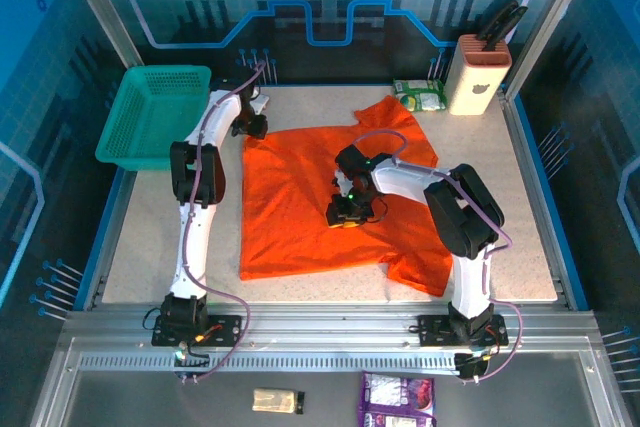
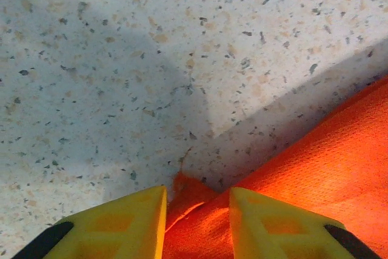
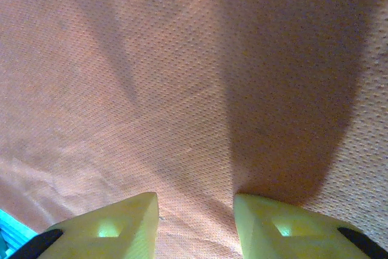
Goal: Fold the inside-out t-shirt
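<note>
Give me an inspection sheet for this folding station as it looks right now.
Surface: speckled beige table.
Job's things: orange t-shirt spread flat, not yet folded.
Clutter: teal basket at far left; green packet and beige box at far right.
Grippers: left gripper open astride a shirt corner; right gripper open on mid-shirt.
Cables: purple cable loops over the shirt by the right arm.
Surroundings: blue enclosure walls.
</note>
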`<act>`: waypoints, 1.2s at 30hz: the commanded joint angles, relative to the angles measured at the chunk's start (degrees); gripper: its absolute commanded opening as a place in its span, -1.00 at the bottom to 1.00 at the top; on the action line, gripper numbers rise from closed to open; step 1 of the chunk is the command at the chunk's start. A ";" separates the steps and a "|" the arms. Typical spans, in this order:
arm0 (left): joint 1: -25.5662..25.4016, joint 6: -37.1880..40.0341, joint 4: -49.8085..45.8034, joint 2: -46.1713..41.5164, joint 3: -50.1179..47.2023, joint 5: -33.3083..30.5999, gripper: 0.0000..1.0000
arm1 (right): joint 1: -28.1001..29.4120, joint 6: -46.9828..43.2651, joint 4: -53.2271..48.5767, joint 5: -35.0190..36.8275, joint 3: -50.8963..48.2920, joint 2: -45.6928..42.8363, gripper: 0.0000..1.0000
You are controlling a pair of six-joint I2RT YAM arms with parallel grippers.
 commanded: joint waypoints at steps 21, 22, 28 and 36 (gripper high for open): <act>1.55 0.64 -2.09 2.16 2.50 -0.14 -0.88 | -0.50 -0.17 -4.04 2.76 -2.00 1.11 -0.26; 1.78 -0.14 -2.17 2.01 3.19 0.08 -0.95 | -0.47 -0.23 -3.88 2.84 -2.21 1.15 -0.27; 4.43 -9.67 -0.63 -2.28 4.16 3.86 -1.00 | -1.25 1.12 -2.61 4.18 -3.74 2.01 -0.32; 10.18 -29.42 7.22 -10.32 -4.11 12.68 -1.00 | -1.61 1.87 -0.58 4.05 -5.85 2.65 -0.36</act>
